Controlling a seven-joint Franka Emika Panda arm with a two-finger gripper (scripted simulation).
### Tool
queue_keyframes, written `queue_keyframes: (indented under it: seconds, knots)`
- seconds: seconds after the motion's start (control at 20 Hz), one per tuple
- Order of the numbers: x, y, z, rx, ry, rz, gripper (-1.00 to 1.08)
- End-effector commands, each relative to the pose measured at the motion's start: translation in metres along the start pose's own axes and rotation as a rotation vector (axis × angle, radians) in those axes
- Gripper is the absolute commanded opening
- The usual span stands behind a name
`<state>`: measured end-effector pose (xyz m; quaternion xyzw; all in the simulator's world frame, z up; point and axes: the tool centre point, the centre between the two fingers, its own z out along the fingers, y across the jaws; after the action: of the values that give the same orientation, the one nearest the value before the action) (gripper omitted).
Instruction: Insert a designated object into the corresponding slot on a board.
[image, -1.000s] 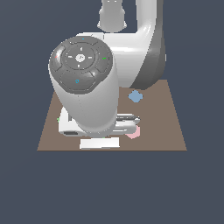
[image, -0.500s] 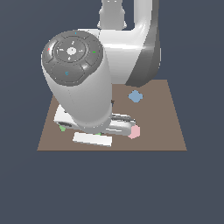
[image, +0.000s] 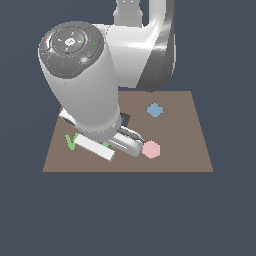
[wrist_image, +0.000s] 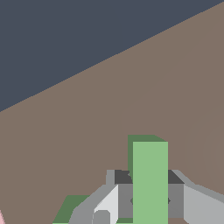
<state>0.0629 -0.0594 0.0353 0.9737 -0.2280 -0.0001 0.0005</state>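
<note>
Right now the big white arm (image: 95, 95) leans low over the brown board (image: 190, 145) and hides much of it in the exterior view. Down at its tip, the gripper (wrist_image: 148, 199) has its two grey fingers (wrist_image: 199, 203) pressed on both sides of the green L block (wrist_image: 150, 179), so it's squeezed shut on that block. One arm of the L sticks up between the fingers, w/ another green bit (wrist_image: 70, 208) showing low beside them. In the exterior view only a tiny green bit (image: 106, 145) of the block peeks out by the arm's tip, at the near part of the board.

A thin green V piece (image: 70, 141) lies on the board, just to the exterior view's left of the arm. A pink hexagon (image: 151, 149) sits near the gripper on the other side. A small blue piece (image: 155, 110) rests farther back. A dark recess (image: 125, 120) shows partly beside the arm, but I can't tell its shape, as the arm covers most of it.
</note>
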Motion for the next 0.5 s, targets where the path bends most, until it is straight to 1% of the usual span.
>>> queue_keyframes:
  seconds: [0.0,0.45]
  knots:
    - [-0.006,0.007,-0.001,0.000,0.001,0.107,-1.00]
    - [-0.034,0.024,-0.002,0.000,0.001,0.497,-1.00]
